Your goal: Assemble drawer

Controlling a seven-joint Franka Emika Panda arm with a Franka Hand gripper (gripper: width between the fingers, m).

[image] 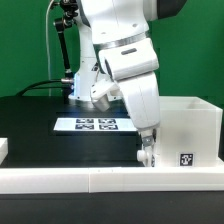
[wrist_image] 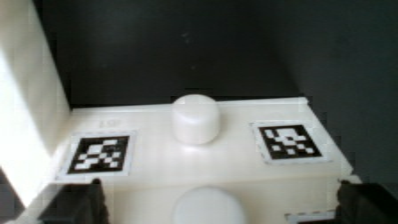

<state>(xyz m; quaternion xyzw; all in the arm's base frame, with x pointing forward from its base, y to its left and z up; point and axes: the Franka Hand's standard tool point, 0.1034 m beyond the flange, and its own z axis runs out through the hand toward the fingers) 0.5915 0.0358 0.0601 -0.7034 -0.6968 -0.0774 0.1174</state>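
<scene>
The gripper [image: 146, 150] hangs low beside the casing [image: 187, 128], directly over a knobbed tray [wrist_image: 192, 150]; its jaws are parted. To grasp well, I would center on the knob [wrist_image: 192, 118] and stay square to the tray.

Glossy white, rounded arm [image: 125, 60] casing
</scene>
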